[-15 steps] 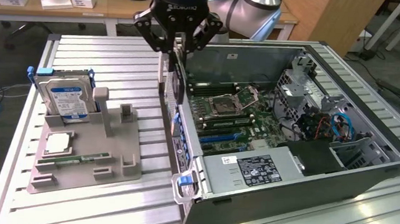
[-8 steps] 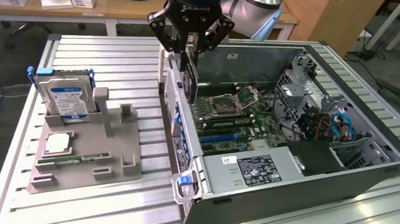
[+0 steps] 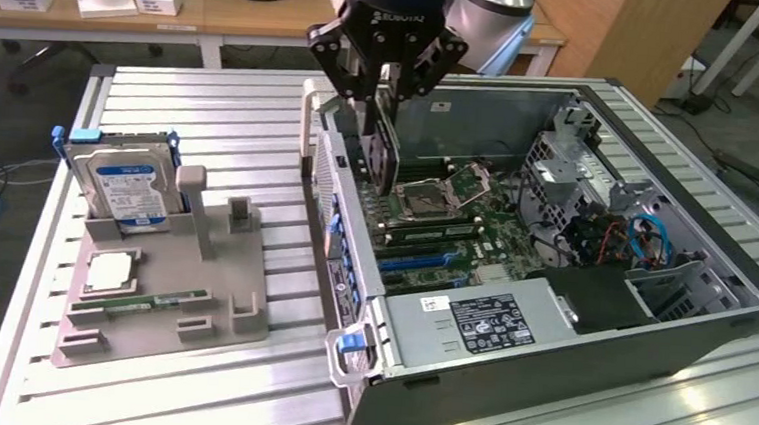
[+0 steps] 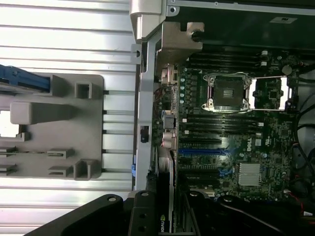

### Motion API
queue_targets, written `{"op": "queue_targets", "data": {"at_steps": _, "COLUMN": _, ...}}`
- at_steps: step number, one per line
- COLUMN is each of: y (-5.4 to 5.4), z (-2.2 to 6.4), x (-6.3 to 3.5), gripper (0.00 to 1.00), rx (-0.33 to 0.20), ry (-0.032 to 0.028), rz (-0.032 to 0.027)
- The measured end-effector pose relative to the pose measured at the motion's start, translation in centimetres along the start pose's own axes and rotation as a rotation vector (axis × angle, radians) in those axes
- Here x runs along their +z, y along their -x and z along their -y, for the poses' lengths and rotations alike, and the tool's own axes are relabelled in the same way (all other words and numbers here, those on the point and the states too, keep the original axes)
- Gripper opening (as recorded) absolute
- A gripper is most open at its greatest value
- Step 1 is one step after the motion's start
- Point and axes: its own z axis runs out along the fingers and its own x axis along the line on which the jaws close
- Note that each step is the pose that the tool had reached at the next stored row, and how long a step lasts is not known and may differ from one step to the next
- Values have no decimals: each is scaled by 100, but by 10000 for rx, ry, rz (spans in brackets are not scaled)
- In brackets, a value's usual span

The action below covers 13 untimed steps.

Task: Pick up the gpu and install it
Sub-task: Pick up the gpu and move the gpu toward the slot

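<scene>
- Gripping the gpu (image 3: 384,148) by its upper edge, your gripper (image 3: 388,88) is clamping it tight.
- You are holding it with its long axis upright, straight below the jaws, hanging over the motherboard (image 3: 478,234) slots.

An open dark computer case (image 3: 582,382), green motherboard (image 3: 465,241) inside, sits on the ribbed aluminium desk (image 3: 226,112) — beside it a grey plastic holder (image 3: 173,303) props a blue-labelled silver hard drive (image 3: 121,186).

We see a black gripper (image 3: 385,89) with jointed linkages, white lettering and a blue light, on a silver-grey arm (image 3: 492,15).
</scene>
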Motion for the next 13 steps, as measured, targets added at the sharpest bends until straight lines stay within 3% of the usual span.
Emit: {"op": "queue_targets", "data": {"at_steps": 13, "y": 234, "z": 4, "x": 6, "gripper": 26, "rx": 0, "ry": 0, "rz": 0}}
